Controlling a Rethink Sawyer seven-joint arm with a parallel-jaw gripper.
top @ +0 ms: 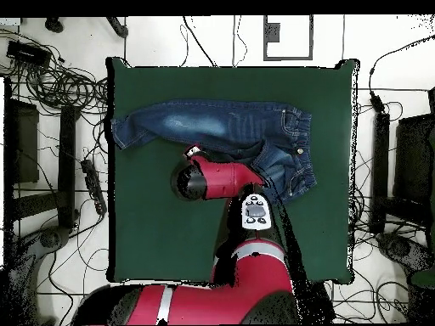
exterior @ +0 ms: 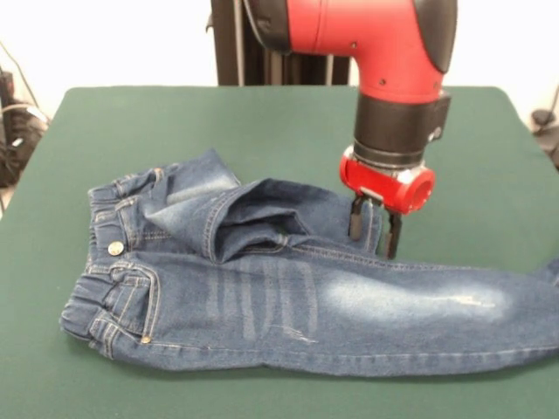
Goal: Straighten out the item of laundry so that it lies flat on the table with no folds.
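- Setting: robotics lab.
- Red and black robot arm (top: 217, 301) mounted on a pedestal at the edge of a green felt-like surface (top: 170, 229).
- Cables (top: 64, 85) tangled on a pale floor (top: 59, 255) around the surface, on both sides.
- Dark equipment racks (top: 21, 140) alongside; plain white wall (exterior: 105, 39) behind.

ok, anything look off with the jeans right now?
Yes. One leg of the jeans lies stretched out flat, but the other is folded back on itself towards the waistband, leaving a bunched flap in the middle. The hand is down at that fold's edge, fingers apart. No damage shows, and the table looks normal.
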